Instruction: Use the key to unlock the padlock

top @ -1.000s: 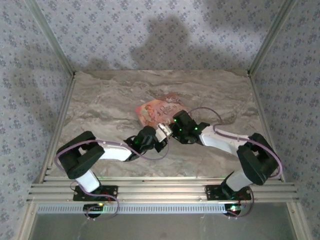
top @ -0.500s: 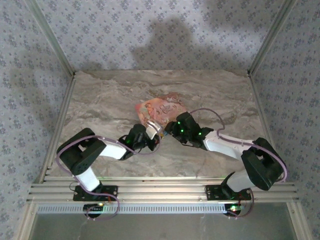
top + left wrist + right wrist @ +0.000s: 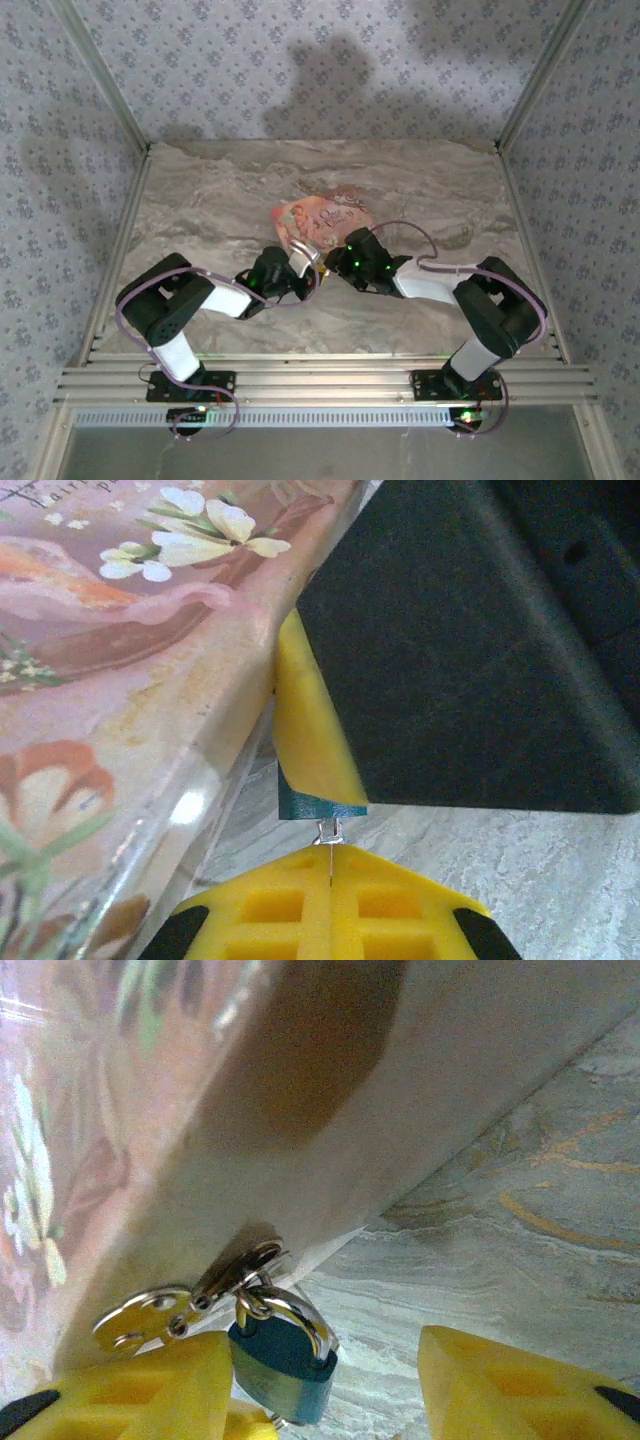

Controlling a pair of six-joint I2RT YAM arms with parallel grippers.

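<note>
left gripper (image 3: pixel 330 865) pinched shut on the thin key (image 3: pixel 329 832) just left of the blue padlock (image 3: pixel 283 1365), key pointing into its base, right gripper (image 3: pixel 325 1385) spread around it.

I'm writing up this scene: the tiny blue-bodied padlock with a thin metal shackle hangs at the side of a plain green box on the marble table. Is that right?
Not quite. The box is pink with a flowery print, not plain green; the top external view shows it. The tiny blue-bodied padlock does hang at its side, and the box sits on the marble table.
</note>
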